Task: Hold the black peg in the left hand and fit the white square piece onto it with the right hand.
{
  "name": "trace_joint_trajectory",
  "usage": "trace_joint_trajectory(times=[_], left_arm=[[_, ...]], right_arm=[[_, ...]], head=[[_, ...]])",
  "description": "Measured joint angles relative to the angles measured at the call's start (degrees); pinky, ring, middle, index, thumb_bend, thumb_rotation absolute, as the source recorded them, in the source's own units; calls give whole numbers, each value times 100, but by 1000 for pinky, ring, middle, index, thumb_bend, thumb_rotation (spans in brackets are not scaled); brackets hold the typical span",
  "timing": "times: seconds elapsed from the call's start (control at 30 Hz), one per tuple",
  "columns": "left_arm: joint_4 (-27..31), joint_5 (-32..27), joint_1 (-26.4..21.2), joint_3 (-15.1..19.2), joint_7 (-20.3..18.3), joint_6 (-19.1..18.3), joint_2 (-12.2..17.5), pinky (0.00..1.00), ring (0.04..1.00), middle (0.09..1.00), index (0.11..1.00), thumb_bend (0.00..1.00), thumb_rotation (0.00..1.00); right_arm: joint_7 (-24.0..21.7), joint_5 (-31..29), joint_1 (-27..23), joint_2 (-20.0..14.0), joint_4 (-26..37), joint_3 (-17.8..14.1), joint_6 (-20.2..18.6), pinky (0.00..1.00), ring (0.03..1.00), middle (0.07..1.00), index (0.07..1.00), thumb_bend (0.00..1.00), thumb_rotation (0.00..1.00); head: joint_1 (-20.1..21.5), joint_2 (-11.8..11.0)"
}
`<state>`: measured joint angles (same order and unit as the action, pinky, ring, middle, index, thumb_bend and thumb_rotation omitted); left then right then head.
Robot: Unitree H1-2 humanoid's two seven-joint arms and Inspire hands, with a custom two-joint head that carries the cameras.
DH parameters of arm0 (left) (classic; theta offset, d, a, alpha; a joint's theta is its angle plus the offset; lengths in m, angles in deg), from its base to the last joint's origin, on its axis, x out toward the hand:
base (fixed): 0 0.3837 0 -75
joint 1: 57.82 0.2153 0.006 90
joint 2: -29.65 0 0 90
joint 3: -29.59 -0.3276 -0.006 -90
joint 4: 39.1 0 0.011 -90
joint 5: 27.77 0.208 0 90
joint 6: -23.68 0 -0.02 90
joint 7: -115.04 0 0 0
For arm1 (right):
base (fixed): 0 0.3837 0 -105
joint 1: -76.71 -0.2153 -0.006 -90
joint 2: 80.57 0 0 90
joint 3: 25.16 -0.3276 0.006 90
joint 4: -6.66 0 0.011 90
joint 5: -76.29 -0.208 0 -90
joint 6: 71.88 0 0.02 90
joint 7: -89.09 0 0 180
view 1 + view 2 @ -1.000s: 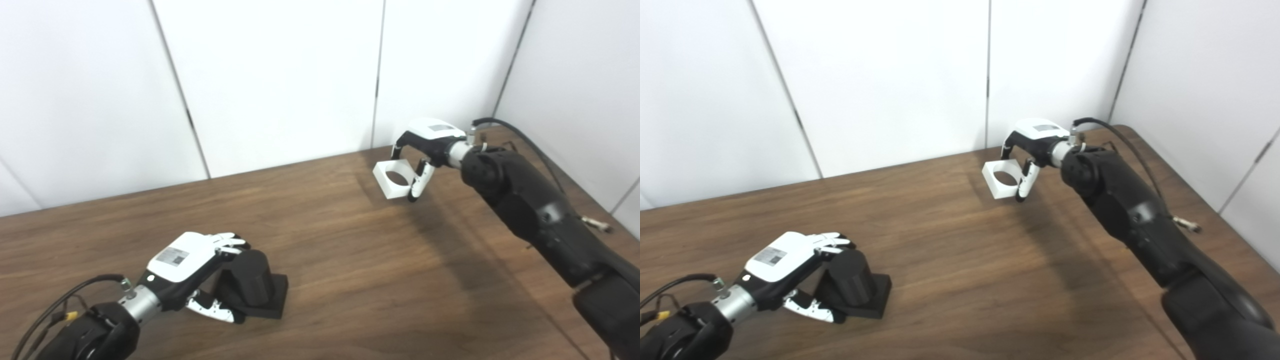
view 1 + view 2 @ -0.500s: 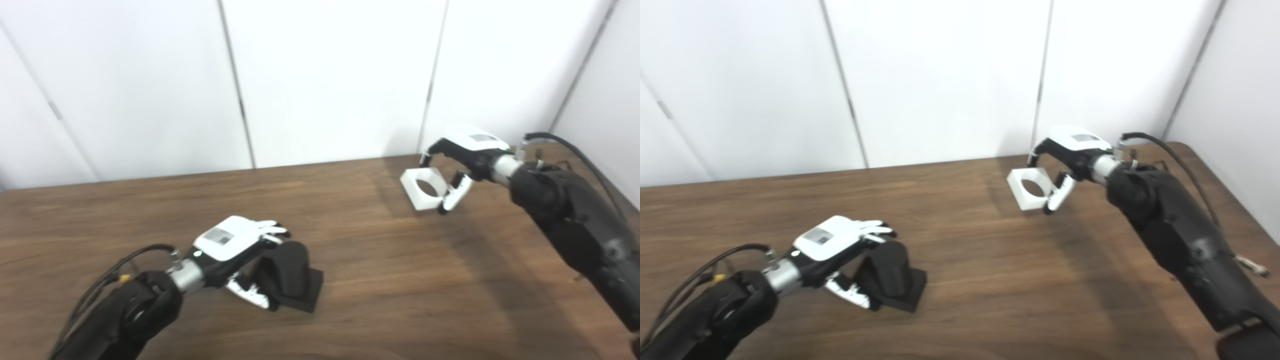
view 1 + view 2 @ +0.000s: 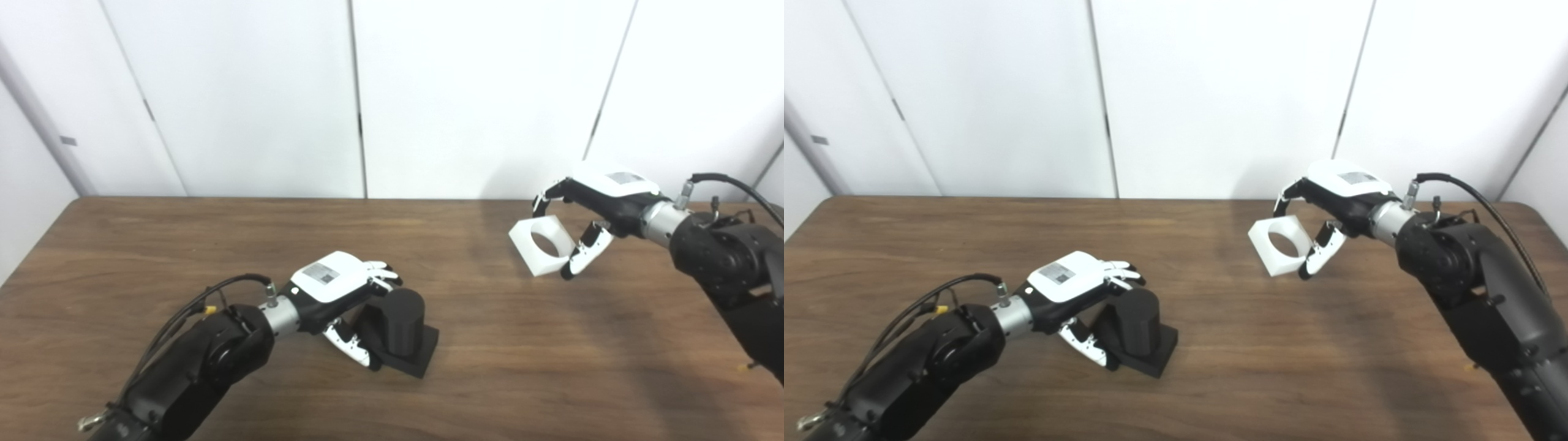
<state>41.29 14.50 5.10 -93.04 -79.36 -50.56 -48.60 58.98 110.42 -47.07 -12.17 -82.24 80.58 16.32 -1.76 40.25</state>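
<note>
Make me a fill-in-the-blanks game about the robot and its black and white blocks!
1. The left hand is wrapped around the ____ peg.
2. The right hand holds the white square piece, which has a ____ hole through it.
3. The peg's base rests on the ____ table.
4. The white piece is ____ the table, not on it.

Missing words: black; round; wooden; above

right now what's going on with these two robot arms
The left hand is wrapped around the black peg, which stands on its square base on the wooden table. The right hand holds the white square piece, with its round hole, lifted off the table on the far right. The two parts are well apart, so the piece is not yet fitted onto the peg.
</note>
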Motion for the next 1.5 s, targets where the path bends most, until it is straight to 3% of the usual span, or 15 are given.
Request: trace_joint_trajectory(times=[0.3,0.87,1.5], left_arm=[[34,13,-11,2,-99,-104,-40,830,928,887,491,523,75],[33,35,-68,-18,-165,-181,-95,855,930,897,492,523,76],[34,87,-80,-24,-176,-184,-120,846,932,895,492,523,76]], right_arm=[[-141,-110,-138,231,361,171,195,707,826,762,479,521,129],[-633,-206,-222,794,907,298,177,727,837,764,478,522,130],[-912,-77,-426,1433,940,744,177,720,823,762,478,524,134]], head=[[-35,9],[-26,44],[-62,79]])
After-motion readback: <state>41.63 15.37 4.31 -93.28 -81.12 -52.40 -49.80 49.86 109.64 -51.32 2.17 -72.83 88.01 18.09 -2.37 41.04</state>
